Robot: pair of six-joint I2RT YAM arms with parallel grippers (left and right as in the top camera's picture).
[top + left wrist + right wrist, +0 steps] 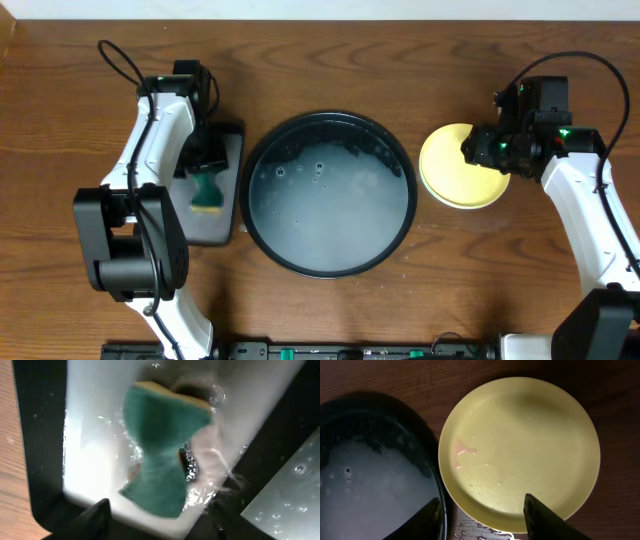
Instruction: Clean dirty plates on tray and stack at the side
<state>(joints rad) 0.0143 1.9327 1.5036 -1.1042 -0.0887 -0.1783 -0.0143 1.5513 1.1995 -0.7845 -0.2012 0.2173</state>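
We judge the scrubbing finished: the yellow plate (520, 450) sits on the table (620, 390) just beside the soapy tray (380, 407), right hand (482, 500) open above it; left hand (159, 507) open over the parked sponge (160, 435).

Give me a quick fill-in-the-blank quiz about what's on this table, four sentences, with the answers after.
1. The plate next to the round tray is ___ in colour.
2. The number of plates inside the round tray is ___.
3. The sponge on the rectangular tray has a ___ scrubbing side.
4. The gripper over the plate belongs to the robot's ___ arm.
Answers: yellow; zero; green; right.
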